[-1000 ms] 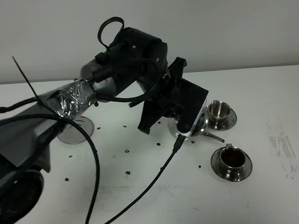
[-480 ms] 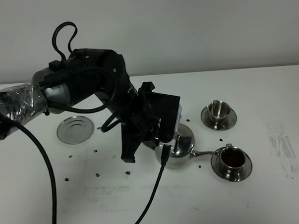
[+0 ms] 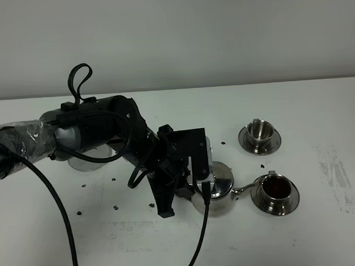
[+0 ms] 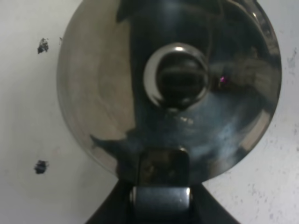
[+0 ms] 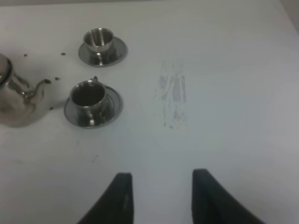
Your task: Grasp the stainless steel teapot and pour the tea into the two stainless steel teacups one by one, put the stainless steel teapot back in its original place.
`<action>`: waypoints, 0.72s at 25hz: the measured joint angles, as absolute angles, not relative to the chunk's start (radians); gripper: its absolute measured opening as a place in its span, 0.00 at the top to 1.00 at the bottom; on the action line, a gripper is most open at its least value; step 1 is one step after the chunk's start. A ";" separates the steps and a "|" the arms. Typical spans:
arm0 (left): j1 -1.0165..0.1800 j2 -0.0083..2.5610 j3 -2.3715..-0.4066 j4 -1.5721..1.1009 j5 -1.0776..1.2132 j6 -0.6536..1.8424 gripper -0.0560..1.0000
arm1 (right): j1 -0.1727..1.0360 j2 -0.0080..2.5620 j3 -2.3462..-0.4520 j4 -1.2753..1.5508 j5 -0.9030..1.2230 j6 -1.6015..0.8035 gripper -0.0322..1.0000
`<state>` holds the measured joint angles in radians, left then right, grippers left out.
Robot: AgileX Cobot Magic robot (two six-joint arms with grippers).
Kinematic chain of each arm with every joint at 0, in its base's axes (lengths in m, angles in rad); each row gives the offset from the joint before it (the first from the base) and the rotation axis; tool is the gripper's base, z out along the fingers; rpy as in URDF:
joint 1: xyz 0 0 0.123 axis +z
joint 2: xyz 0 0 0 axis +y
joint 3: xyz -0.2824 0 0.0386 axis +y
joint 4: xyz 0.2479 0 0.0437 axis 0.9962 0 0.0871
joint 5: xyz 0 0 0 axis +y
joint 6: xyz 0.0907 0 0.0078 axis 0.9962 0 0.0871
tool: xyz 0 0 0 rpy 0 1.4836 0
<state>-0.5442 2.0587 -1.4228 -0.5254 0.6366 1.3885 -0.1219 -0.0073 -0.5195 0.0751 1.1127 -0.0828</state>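
The left arm has swung down from the upper middle of the overhead view to the lower middle. The teapot (image 3: 219, 181) has come with it, from a tilt between the two cups to a level pose in the lower middle, on or just above the worktop (image 3: 323, 232); which one cannot be told. The left gripper (image 3: 196, 178) has its jaws narrow, clamped on the teapot's handle. The spout points right, its tip just beside the near cup (image 3: 276, 187) at lower right. That cup holds reddish-brown tea (image 5: 87, 94), so one pour looks done. The far cup (image 3: 260, 129), at centre right, shows only shiny steel inside and looks unfilled, though its bottom is hard to see. Left to do, by this reading: fill the far cup, then return the teapot, perhaps to the round steel plate (image 3: 83, 162) half hidden behind the arm at centre left. The right gripper (image 5: 162, 175) hangs over bare worktop, jaws part-way apart, holding nothing.
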 joint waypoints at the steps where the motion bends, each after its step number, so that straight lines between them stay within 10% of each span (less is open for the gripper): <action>1: -0.543 2.059 -1.411 -0.539 0.629 1.397 0.74 | -0.122 -0.007 -0.519 0.075 1.113 -0.083 0.68; 18: -0.516 2.017 -1.572 -0.446 0.673 1.384 0.74 | -0.122 -0.007 -0.519 0.075 1.113 -0.083 0.68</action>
